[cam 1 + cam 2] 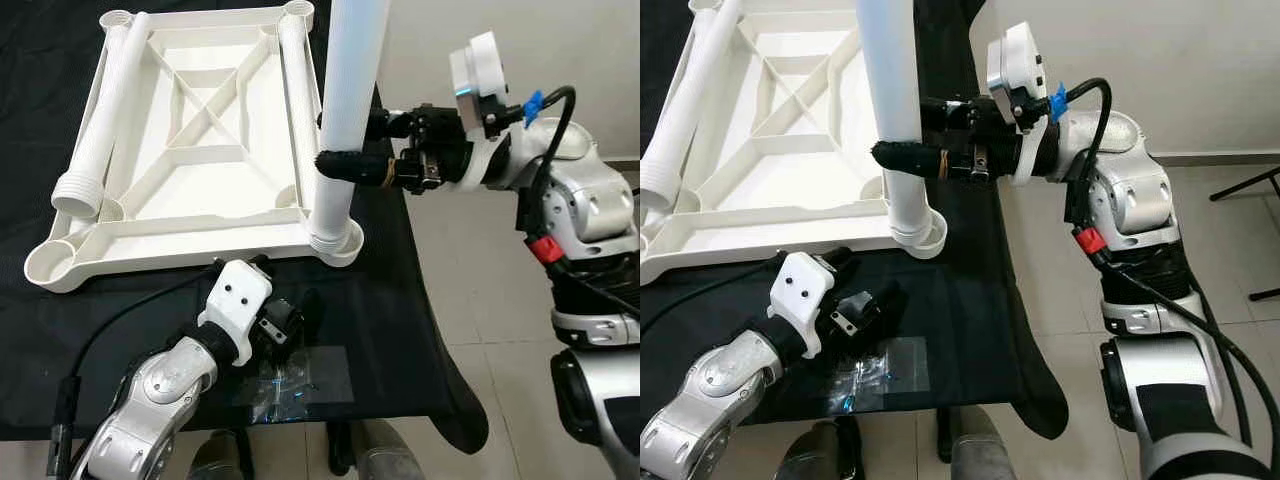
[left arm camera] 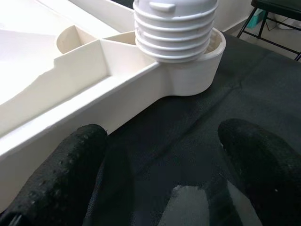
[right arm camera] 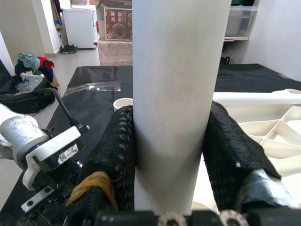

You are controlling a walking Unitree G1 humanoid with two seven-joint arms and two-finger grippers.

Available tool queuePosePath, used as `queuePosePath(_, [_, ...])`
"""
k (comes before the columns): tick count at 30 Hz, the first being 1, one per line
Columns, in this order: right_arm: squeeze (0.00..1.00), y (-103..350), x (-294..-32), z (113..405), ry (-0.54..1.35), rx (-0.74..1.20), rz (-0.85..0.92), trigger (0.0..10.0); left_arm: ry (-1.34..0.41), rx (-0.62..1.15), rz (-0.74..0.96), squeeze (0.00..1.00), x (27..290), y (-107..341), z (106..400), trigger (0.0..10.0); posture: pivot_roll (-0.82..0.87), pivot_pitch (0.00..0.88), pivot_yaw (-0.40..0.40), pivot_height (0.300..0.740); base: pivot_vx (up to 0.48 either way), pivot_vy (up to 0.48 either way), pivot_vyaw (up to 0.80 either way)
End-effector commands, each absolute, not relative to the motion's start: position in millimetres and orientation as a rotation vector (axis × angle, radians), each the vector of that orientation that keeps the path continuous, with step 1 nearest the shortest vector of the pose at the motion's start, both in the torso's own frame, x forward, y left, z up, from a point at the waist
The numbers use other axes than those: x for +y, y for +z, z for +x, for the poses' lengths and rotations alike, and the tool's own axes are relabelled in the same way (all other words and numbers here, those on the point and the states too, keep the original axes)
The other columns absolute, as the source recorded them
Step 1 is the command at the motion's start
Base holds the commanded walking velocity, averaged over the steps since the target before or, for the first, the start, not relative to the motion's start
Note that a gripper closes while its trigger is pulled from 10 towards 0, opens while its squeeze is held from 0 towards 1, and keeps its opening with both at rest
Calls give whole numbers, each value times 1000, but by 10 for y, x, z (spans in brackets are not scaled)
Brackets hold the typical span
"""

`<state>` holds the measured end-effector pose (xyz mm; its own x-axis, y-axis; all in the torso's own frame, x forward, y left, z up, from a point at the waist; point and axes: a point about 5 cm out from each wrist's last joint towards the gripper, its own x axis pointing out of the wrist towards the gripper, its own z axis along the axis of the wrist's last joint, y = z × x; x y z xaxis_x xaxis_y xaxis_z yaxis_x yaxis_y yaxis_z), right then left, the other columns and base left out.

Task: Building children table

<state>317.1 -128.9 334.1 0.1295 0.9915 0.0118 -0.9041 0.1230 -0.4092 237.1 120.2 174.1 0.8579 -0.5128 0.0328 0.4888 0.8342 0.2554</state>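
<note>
tabletop, white plastic, lies upside down on a black cloth, its ribbed underside facing up with diagonal braces crossing in the middle and a round socket at each corner. one leg, a white tube, stands upright in the near right socket, its ridged threaded end sitting in the cup, as the left wrist view shows close up. the right gripper reaches in from the right and is clamped on this leg partway up, one black mesh-covered finger on each side of the tube; in the right wrist view the fingers press against the white surface on both sides, and a rubber band wraps one of them. three more legs lie on the tabletop: two along its left edge, the upper one with its threaded end toward the near left corner, another along its right edge. the left gripper rests low over the cloth just in front of the tabletop's near edge, close to the occupied socket, its fingers spread apart and holding nothing. a small clear plastic bag lies on the cloth just beside that gripper. beyond the cloth's right edge is pale tiled floor.
</note>
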Motion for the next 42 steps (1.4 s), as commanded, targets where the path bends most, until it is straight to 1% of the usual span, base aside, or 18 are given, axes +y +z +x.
queuePosePath(1, [0, 3117, -1380, 3223, 1390, -169, -346, 10000, -542, -90, 242, 0, 1185, 1709, 2332, 10000, -138, 381, -76, 740, 0, 0, 0])
queuePosePath(12, [0, 3079, -1428, 3153, 1416, -156, -320, 10000, -543, -90, 242, 0, 1182, 1712, 2330, 10000, -138, 384, -74, 740, 0, 0, 0])
queuePosePath(30, [0, 3068, -1463, 3151, 1420, -135, -331, 10000, -545, -91, 245, 0, 1171, 1707, 2330, 10000, -140, 378, -77, 740, 0, 0, 0])
queuePosePath(34, [0, 2992, -1395, 3152, 1410, -120, -324, 10000, -546, -92, 246, 0, 1165, 1704, 2328, 10000, -136, 375, -78, 740, 0, 0, 0])
queuePosePath(37, [0, 2898, -1330, 3170, 1369, -93, -315, 10000, -546, -93, 246, 0, 1162, 1703, 2324, 10000, -137, 374, -79, 740, 0, 0, 0])
queuePosePath(42, [0, 2816, -1287, 3169, 1330, -66, -310, 10000, -546, -93, 246, 0, 1157, 1703, 2324, 10000, -139, 372, -81, 740, 0, 0, 0])
